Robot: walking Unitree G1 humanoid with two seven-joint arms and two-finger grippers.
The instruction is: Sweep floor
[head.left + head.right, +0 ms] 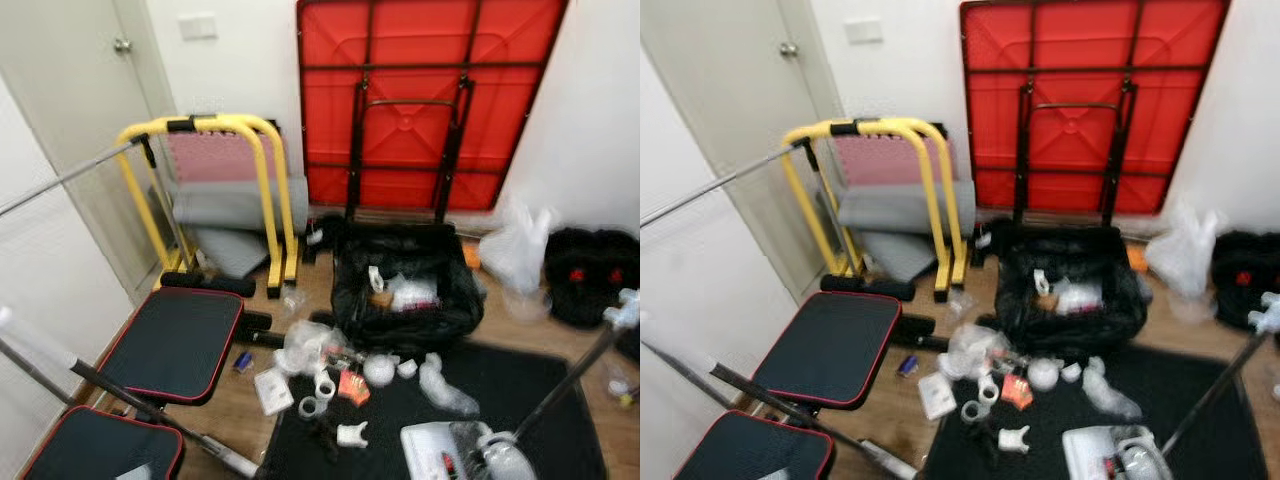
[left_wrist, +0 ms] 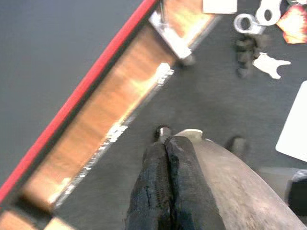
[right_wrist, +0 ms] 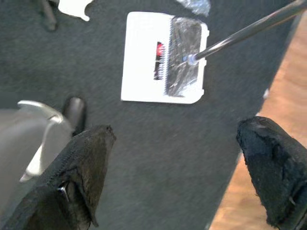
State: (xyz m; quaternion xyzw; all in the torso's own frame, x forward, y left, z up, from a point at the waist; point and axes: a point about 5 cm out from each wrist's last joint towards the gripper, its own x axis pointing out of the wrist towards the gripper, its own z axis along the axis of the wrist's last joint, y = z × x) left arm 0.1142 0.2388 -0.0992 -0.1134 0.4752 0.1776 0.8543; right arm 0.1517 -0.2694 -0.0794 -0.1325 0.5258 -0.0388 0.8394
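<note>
Reference landmark: the black mat [image 1: 520, 400] on the wooden floor [image 1: 235, 400].

Debris location: the litter [image 1: 330, 375] lies on the mat's edge nearest the workout bench [image 1: 175, 340] and spills onto the bare wood just beside it. It includes plastic wrappers, 2 tape rolls and a red packet. A partly filled black rubbish bag [image 1: 405, 290] stands touching the mat's far edge.

Tool location: the white dustpan [image 3: 163, 57] rests flat on the mat, on the near side of the litter, with its long metal handle [image 3: 249, 28] rising away from it. A second long pole [image 1: 150, 410] slants past the bench toward the mat's corner; its lower end is blurred, so whether it carries a broom head cannot be told.

Gripper state:
1. The left gripper [image 2: 165, 148] hangs above the mat near its bench-side border, both fingers pressed together with nothing between them.
2. The right gripper [image 3: 175, 139] hangs above the mat close to the dustpan, fingers spread wide, holding nothing.

Recommended procedure: judged from this layout, sweeping has not begun. Take hold of the pan handle with the spread right gripper first. Draw strokes from the wood toward the mat, since light wrappers scatter under fast strokes. Keep the pan lip flat against the mat.
</note>
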